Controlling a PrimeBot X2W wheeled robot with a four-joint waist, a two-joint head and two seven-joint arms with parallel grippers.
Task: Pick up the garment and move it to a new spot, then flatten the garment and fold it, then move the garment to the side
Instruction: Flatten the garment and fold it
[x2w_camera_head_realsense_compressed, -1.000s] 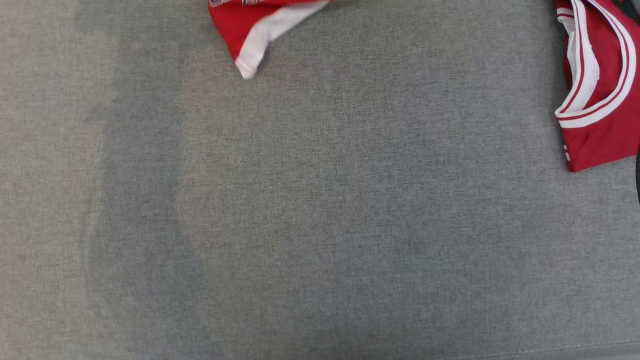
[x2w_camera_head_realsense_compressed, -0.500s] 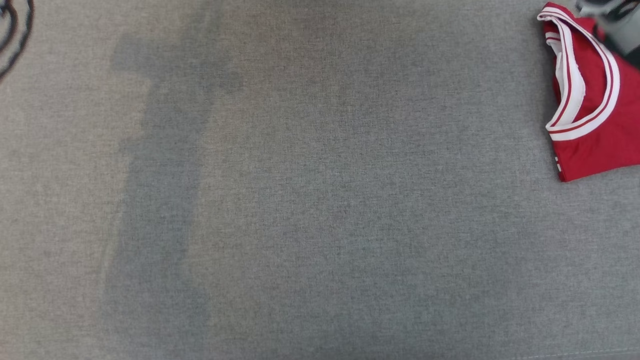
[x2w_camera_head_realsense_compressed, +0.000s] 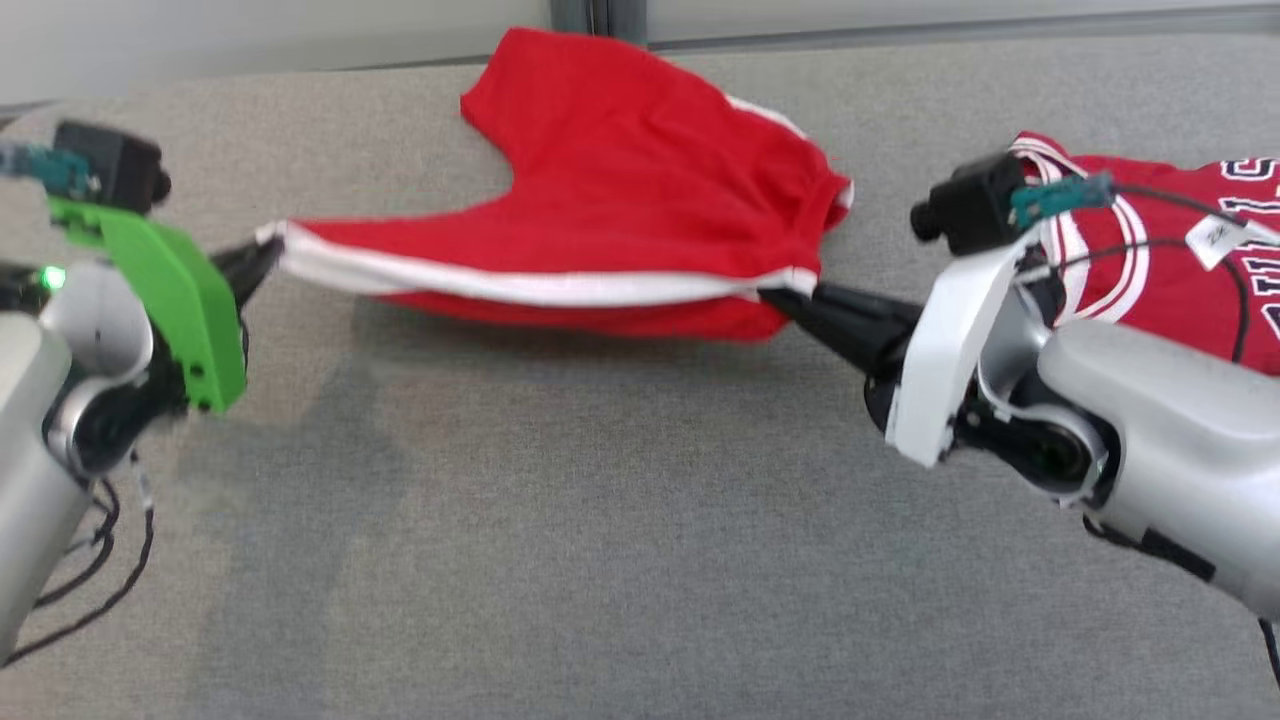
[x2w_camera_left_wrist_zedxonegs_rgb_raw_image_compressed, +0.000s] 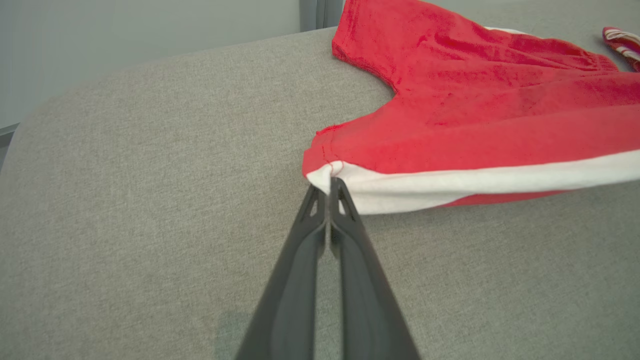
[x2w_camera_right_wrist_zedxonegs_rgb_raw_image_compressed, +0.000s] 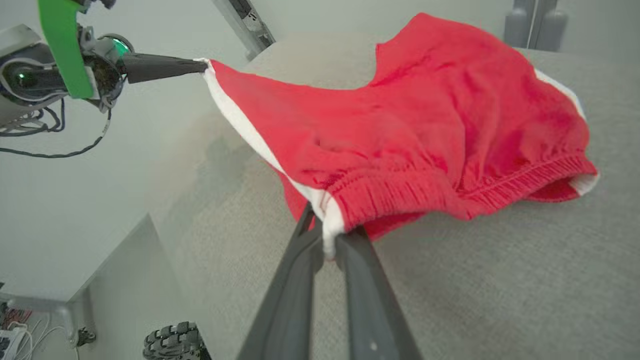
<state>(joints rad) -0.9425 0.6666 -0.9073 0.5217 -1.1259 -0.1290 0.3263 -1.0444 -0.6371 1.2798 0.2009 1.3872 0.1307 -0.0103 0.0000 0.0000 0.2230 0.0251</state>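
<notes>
Red shorts with a white side stripe (x2w_camera_head_realsense_compressed: 640, 200) hang stretched between my two grippers above the grey cloth surface (x2w_camera_head_realsense_compressed: 600, 520). My left gripper (x2w_camera_head_realsense_compressed: 268, 252) is shut on the hem corner at the stripe's left end, and the left wrist view shows the corner (x2w_camera_left_wrist_zedxonegs_rgb_raw_image_compressed: 327, 172) pinched at the fingertips (x2w_camera_left_wrist_zedxonegs_rgb_raw_image_compressed: 330, 187). My right gripper (x2w_camera_head_realsense_compressed: 785, 298) is shut on the elastic waistband at the stripe's right end, where the shorts (x2w_camera_right_wrist_zedxonegs_rgb_raw_image_compressed: 400, 140) bunch over the fingers (x2w_camera_right_wrist_zedxonegs_rgb_raw_image_compressed: 327, 237). The far leg rests on the surface near its back edge.
A red jersey with white trim and lettering (x2w_camera_head_realsense_compressed: 1180, 260) lies at the right, partly behind my right arm. A pale wall and a dark post (x2w_camera_head_realsense_compressed: 598, 15) stand beyond the back edge. Below the surface's left side the right wrist view shows a tyre (x2w_camera_right_wrist_zedxonegs_rgb_raw_image_compressed: 175, 342).
The head camera has tilted up, bringing both arms and the back edge into view. The shorts are now held stretched between both grippers; earlier only a corner or none showed.
</notes>
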